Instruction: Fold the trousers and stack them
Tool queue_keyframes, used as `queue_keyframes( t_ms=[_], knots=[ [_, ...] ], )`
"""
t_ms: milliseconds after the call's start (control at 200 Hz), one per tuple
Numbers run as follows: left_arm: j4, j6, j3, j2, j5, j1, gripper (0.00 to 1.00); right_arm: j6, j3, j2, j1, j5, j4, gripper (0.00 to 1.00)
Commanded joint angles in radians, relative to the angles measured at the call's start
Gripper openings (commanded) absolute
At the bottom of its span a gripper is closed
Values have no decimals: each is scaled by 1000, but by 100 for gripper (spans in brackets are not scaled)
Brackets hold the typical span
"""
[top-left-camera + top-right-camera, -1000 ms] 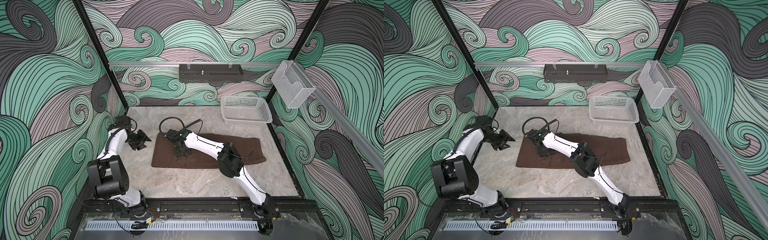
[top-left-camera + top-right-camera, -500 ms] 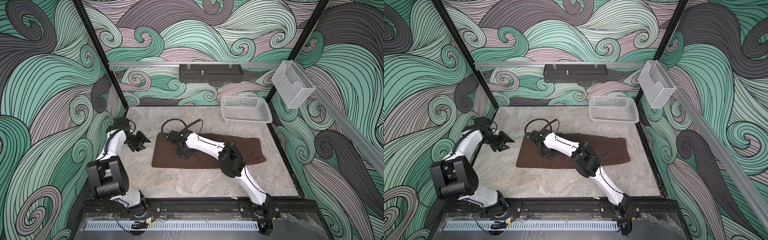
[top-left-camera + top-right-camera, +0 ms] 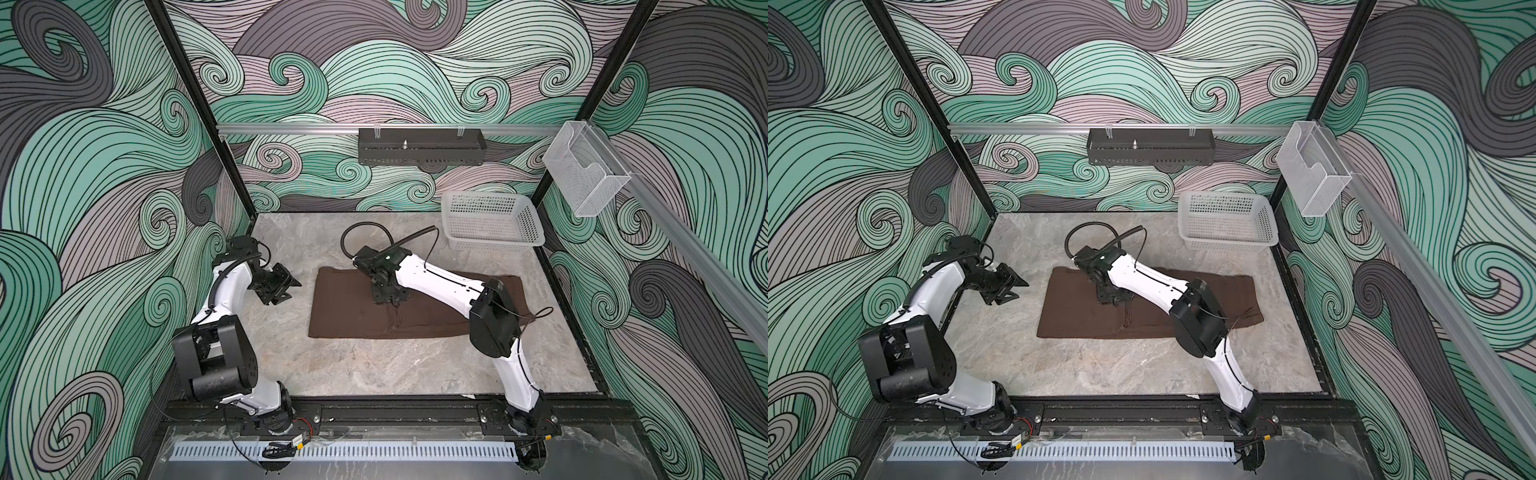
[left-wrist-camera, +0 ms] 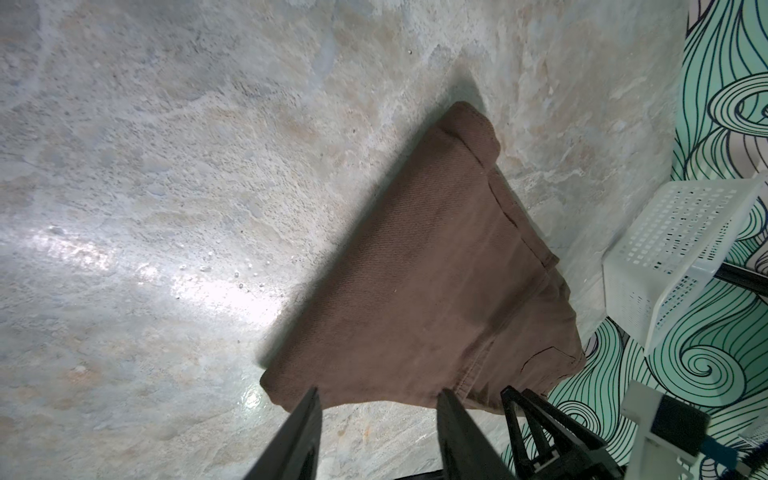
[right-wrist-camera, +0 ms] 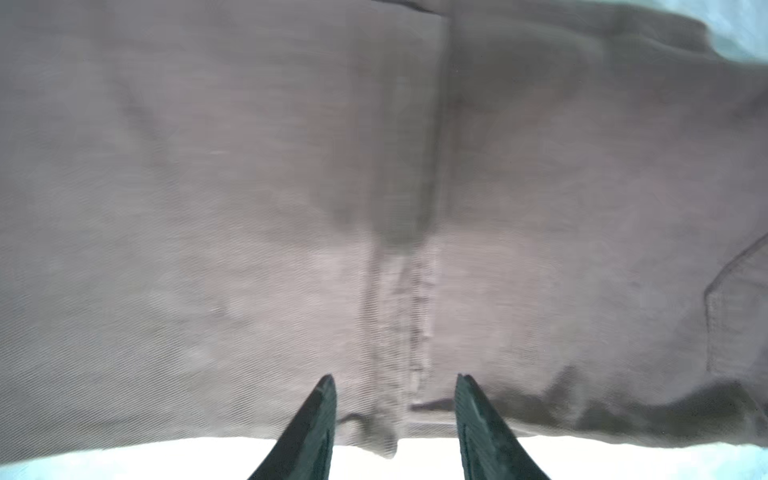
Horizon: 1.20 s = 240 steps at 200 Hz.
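Right tool half-open, empty, poised at the mid seam of the trousers, likely to pinch for a fold; left tool half-open, empty, clear of them.

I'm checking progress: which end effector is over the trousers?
The right end effector, jaws apart above the middle of the trousers; the left end effector hangs beside them over the table.

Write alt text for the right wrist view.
Dark brown trousers fill most of the frame, a stitched seam running through the middle. The right gripper hangs open over the cloth's edge, a bright strip of table beside it.
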Motion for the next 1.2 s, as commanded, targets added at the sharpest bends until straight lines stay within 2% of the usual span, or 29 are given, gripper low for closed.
queue_keyframes(
  t_ms=[0, 95, 195, 285, 355, 555, 655, 801, 906, 1066, 1196],
  knots=[
    [-36, 27, 2, -33, 10, 15, 48, -43, 91, 62, 51, -17, -45, 47],
    [-50, 43, 7, -31, 10, 20, 48, -39, 121, 93, 52, -24, -53, 42],
    [-68, 64, 11, -24, 10, 26, 49, -48, 106, 97, 37, -3, -53, 29],
    [-79, 81, 13, -8, 16, 27, 51, -52, 53, 87, 5, -14, -35, 21],
    [-83, 97, 12, 3, 32, 27, 53, -58, -14, 59, -23, -22, 1, 19],
    [-81, 120, 7, 33, 56, 18, 70, -105, -170, -50, -88, 19, 43, 28],
    [-81, 122, 10, 57, 48, -1, 79, -114, -273, -120, -130, 0, 86, 28],
    [-62, 104, -1, 97, 30, -32, 81, -133, -406, -211, -173, -86, 190, 30],
    [-38, 83, -15, 123, 27, -42, 82, -157, -461, -242, -190, -225, 287, 40],
    [-22, 65, -19, 137, 18, -44, 82, -178, -472, -223, -198, -360, 382, 53],
    [-33, 67, -9, 130, 3, -44, 82, -167, -455, -174, -214, -408, 426, 58]
  ],
)
